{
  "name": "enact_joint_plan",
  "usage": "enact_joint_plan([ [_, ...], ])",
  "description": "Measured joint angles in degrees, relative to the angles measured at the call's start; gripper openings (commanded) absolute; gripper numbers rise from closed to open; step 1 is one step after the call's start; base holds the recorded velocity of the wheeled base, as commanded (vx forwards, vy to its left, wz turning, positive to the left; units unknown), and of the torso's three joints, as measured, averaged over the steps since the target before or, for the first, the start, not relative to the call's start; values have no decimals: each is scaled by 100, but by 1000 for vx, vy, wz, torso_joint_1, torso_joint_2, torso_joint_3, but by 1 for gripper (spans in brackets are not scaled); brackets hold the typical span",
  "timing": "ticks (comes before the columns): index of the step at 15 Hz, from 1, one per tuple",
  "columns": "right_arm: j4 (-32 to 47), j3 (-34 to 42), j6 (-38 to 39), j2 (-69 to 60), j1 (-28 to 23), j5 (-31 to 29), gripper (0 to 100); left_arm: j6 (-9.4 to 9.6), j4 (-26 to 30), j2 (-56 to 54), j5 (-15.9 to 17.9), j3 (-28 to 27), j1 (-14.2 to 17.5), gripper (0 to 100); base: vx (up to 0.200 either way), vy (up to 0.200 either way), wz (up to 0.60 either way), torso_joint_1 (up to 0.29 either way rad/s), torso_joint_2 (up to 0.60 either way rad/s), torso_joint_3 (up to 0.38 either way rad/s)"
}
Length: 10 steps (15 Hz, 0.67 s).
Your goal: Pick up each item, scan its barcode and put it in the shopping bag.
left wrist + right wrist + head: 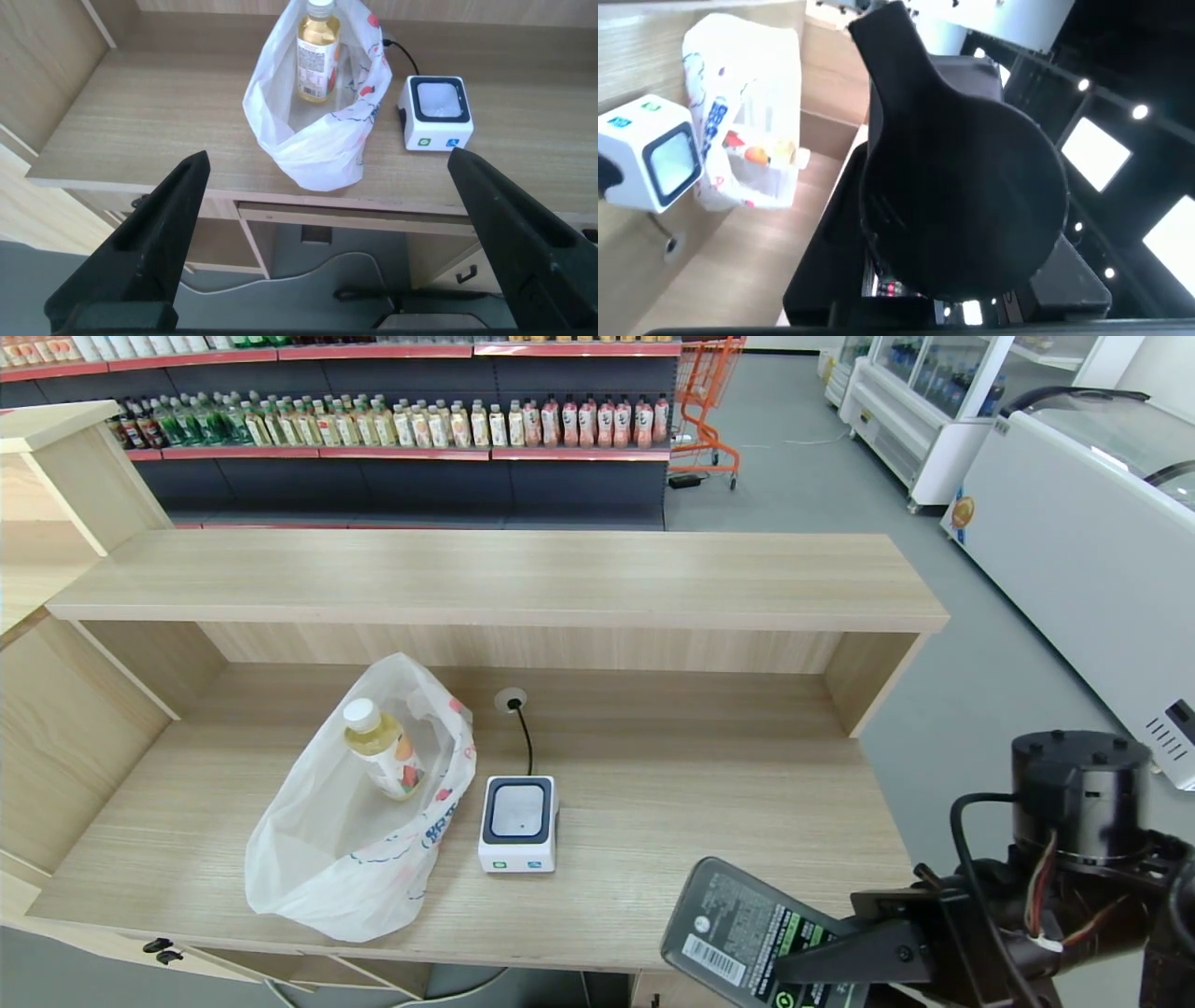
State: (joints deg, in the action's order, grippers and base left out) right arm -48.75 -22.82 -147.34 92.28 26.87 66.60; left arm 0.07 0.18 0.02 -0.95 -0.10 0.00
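The right gripper (831,957) is clamped on a dark packet (733,924), barcode up, by the counter (700,803) front, right of the scanner (518,821); the left gripper (329,177) gapes wide, facing the shopping bag (345,868) with its bottle (383,751)

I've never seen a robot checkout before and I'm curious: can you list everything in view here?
shopping bag: one, white, open on the counter
bottle: one, yellow drink, white cap, inside the bag
scanner: one, white, right of the bag
cable: one, black, behind the scanner
package: one, dark, in the right gripper, near the counter's front edge
counter: one, light wood
shelf bottles: many, mixed colours, back shelf
cart: one, orange, far aisle
freezers: several, white, right side
left gripper: one, black, open, before the counter's front
right gripper: one, black, shut on the package
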Motion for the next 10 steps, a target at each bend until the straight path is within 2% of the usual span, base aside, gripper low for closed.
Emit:
enact_joint_plan([
  [4, 1, -579, 68, 758, 555, -26, 0, 2, 0, 0, 0, 0, 0, 100, 0, 0, 0, 0, 0, 0],
  [10, 9, -1133, 196, 1582, 647, -28, 0, 2, -2, 0, 0, 0, 0, 100, 0, 0, 0, 0, 0, 0],
])
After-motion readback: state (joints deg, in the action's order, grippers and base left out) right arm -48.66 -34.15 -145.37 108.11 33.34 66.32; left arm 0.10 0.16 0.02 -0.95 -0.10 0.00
